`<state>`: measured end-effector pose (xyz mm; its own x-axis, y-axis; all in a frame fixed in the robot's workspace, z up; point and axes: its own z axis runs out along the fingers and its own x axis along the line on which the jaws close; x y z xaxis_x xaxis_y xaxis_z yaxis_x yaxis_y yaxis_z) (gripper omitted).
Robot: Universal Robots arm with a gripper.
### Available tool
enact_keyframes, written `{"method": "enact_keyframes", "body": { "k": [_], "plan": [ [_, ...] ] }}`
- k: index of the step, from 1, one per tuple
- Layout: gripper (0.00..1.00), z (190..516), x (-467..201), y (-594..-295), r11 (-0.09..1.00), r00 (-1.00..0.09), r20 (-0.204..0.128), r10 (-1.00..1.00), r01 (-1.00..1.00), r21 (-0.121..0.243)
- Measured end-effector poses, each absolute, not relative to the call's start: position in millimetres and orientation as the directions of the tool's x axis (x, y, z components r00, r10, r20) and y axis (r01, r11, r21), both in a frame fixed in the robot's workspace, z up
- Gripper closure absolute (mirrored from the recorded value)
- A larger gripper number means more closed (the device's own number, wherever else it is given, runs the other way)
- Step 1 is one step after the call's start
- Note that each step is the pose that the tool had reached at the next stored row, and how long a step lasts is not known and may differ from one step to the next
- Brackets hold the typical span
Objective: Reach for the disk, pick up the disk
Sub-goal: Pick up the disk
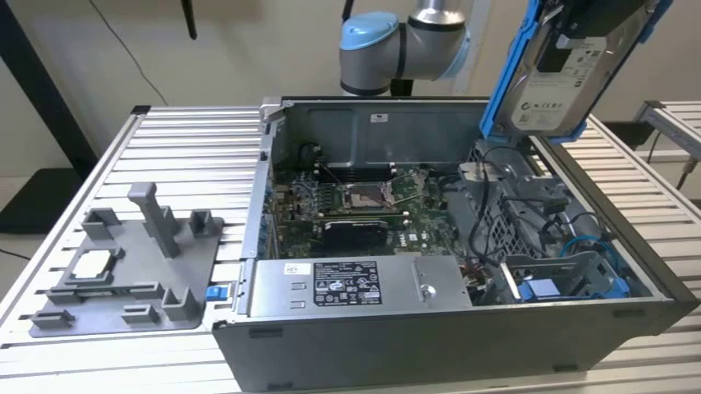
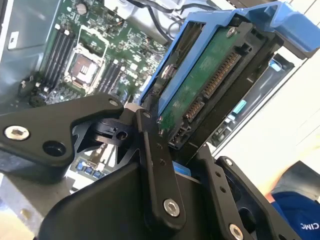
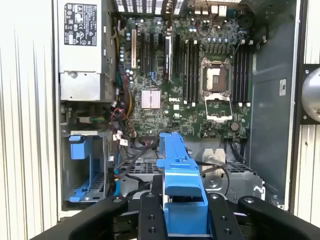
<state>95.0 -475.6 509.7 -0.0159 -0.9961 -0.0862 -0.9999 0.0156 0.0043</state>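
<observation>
Sitting on the slatted metal table point(image 1: 164, 131), toward the exterior view's left and nearest the camera, a grey fixture plate point(image 1: 121, 275) carries a small silver chip point(image 1: 90, 264). Beside it, the open computer case point(image 1: 460, 345) lies on its side, its power supply point(image 1: 350, 283) along the near wall, the motherboard point(image 1: 362, 201) farther in, and a blue drive bay point(image 1: 564, 287) with loose cables at the exterior view's right. Above the case's far right corner the disk point(image 1: 564, 78) hangs clear of everything — long axis close to upright, tilted slightly, label face toward the camera, blue frame along its edges. In both wrist views the gripper point(image 3: 182, 210) is clamped on the disk's frame, black fingers point(image 2: 160, 170) pressing either side; the second wrist view shows its green circuit side and connector edge.
</observation>
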Motion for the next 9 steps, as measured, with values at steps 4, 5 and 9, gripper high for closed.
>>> {"method": "enact_keyframes", "body": {
  "k": [4, 5, 9],
  "plan": [
    [1.0, 509.4, 95.1, -485.6, 0.016, -0.016, -0.086, -0.996, -1.0, 0.006],
    [1.0, 509.3, 95.1, -488.4, 0.016, -0.016, -0.086, -0.996, -1.0, 0.007],
    [1.0, 509.0, 95.1, -498.5, 0.016, -0.016, -0.086, -0.996, -1.0, 0.008]
  ]
}}
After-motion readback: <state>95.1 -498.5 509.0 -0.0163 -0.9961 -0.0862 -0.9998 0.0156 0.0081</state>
